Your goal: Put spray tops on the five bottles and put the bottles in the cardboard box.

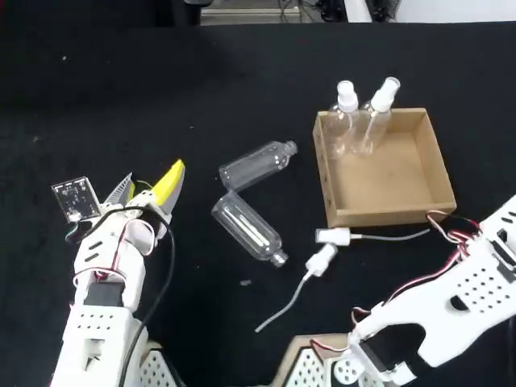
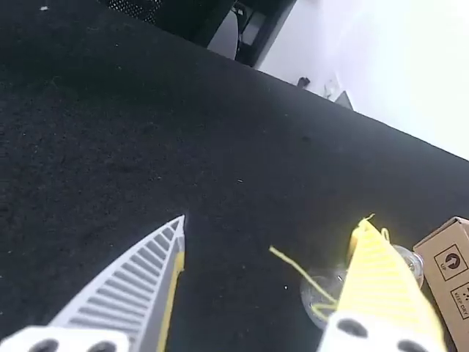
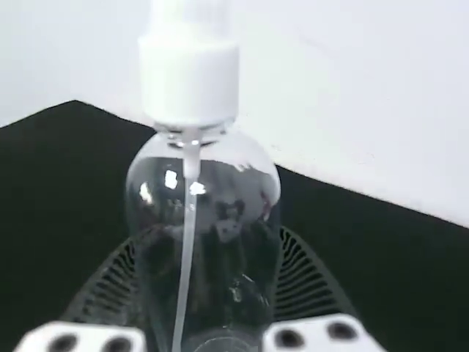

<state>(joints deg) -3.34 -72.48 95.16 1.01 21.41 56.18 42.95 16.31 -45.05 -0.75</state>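
The cardboard box (image 1: 387,214) stands right of centre, with two capped bottles (image 1: 343,121) (image 1: 373,119) leaning in its far left corner. Two uncapped clear bottles (image 1: 258,165) (image 1: 246,227) lie on the black table left of the box. Two loose spray tops (image 1: 334,236) (image 1: 321,262) with their tubes lie in front of it. My left gripper (image 1: 153,173) (image 2: 271,224) is open and holds nothing, left of the lying bottles. My right gripper (image 3: 212,253) is shut on a clear bottle (image 3: 201,198) that carries a white spray top (image 3: 189,77). The right arm (image 1: 463,294) reaches off the right edge.
In the left wrist view, the mouth of a lying bottle (image 2: 322,286) and a corner of the box (image 2: 448,258) show beyond the yellow finger (image 2: 377,271). The black table (image 1: 121,97) is bare at the far left and behind the bottles.
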